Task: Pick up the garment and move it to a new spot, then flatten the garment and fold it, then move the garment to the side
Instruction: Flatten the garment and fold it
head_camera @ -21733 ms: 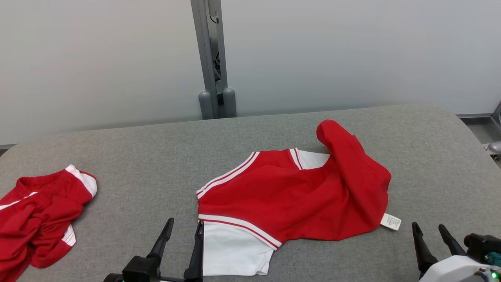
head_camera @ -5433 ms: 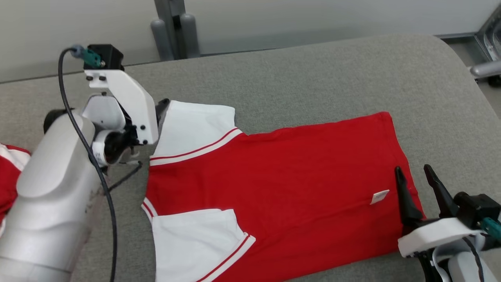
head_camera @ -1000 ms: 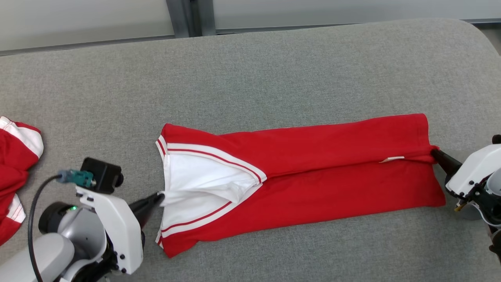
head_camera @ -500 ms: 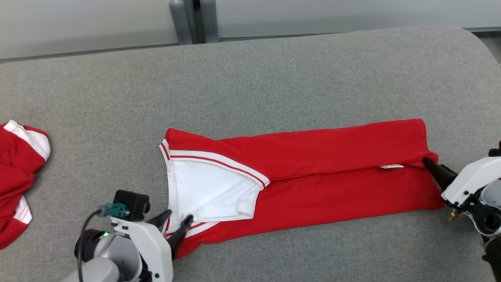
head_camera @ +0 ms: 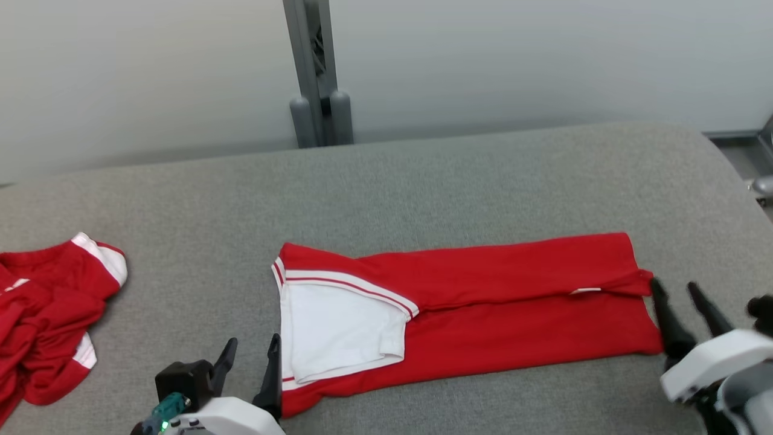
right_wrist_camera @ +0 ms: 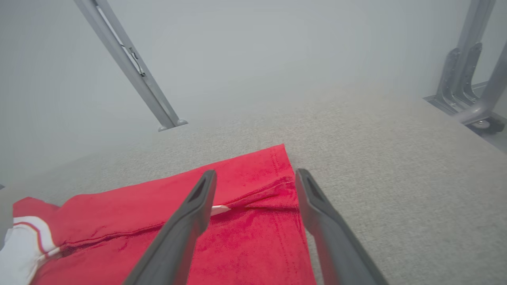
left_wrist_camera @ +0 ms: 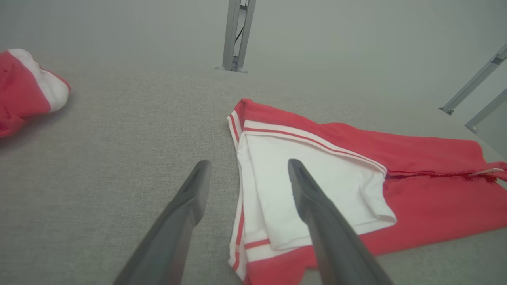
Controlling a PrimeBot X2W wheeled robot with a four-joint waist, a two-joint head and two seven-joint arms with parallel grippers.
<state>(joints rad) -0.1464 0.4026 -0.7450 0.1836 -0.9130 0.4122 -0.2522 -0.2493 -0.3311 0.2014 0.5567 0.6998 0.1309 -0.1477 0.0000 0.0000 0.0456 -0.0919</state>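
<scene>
Worktop [head_camera: 483, 181]: grey fabric; we count two items.
Centre: folded garment [head_camera: 513, 284], red and white.
Left: crumpled garment [head_camera: 48, 302], red.

The right claw [right_wrist_camera: 255, 172] gapes at the right end of the red garment [right_wrist_camera: 245, 241].

Two red-and-white cloth garments are counted: one folded garment [head_camera: 519, 308], one crumpled garment [head_camera: 45, 308]. One grey fabric worktop [head_camera: 423, 181] and two dark-fingered grippers, left gripper [head_camera: 253, 339] and right gripper [head_camera: 673, 285], are counted.

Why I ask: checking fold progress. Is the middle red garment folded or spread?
Folded: the garment lies as a narrow band, its long edges meeting mid-width.
</scene>
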